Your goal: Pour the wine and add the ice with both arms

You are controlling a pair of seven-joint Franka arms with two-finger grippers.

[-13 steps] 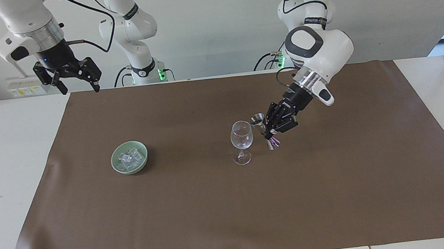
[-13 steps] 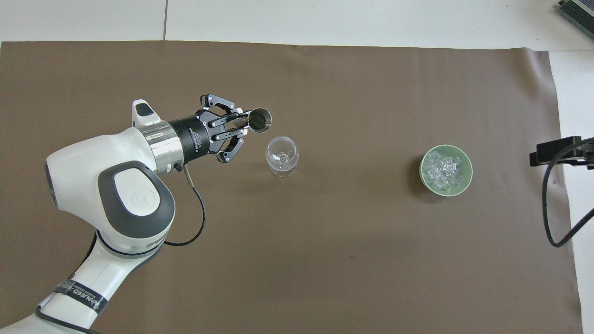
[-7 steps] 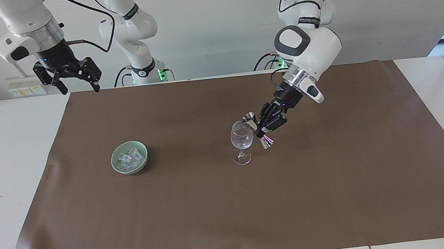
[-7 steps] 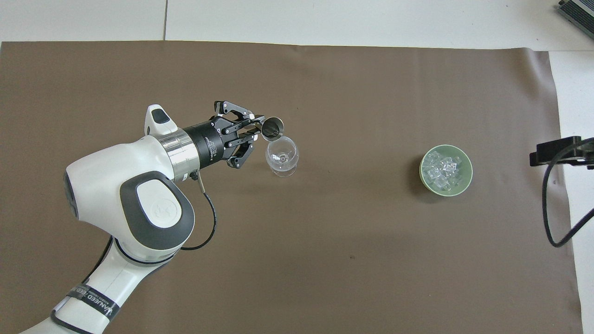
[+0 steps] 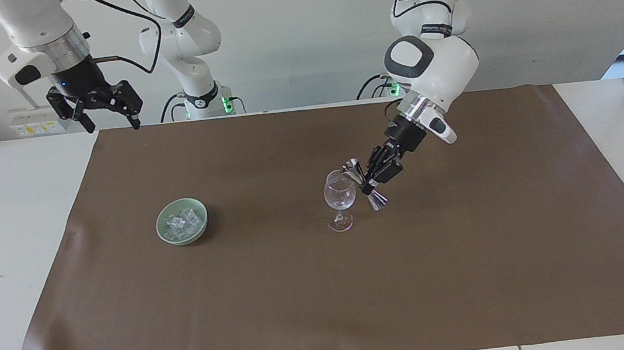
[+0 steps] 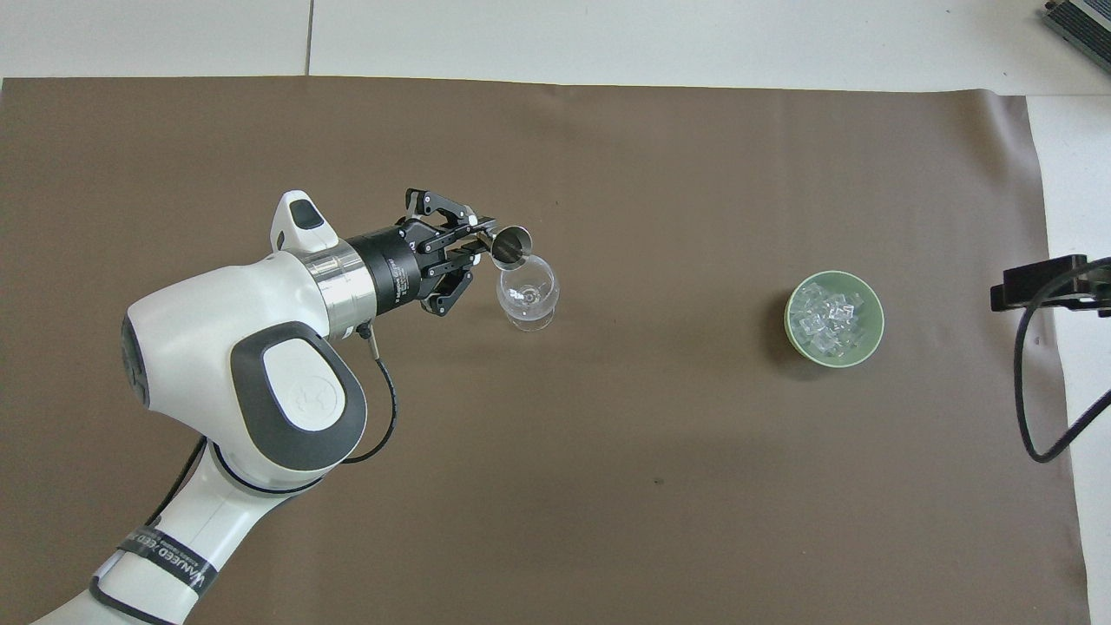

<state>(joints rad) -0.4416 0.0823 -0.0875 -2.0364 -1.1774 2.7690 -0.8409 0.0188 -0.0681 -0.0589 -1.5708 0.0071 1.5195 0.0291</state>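
A clear wine glass [image 5: 340, 201] [image 6: 526, 295] stands upright near the middle of the brown mat. My left gripper [image 5: 370, 182] [image 6: 480, 246] is shut on a silver double-cone jigger [image 5: 364, 185] [image 6: 511, 244], tilted with its upper cup at the glass's rim. A pale green bowl [image 5: 181, 220] [image 6: 834, 319] holds the ice [image 5: 182, 222] [image 6: 829, 315], small clear cubes, toward the right arm's end. My right gripper [image 5: 105, 109] is open, high over the right arm's end of the table, and waits.
The brown mat [image 5: 325, 291] [image 6: 608, 477] covers most of the white table. A black cable and bracket [image 6: 1046, 291] hang from the right arm.
My left gripper has carried the jigger toward the wine glass and tilted it more, so its cup now meets the glass's rim. The right arm has not moved.
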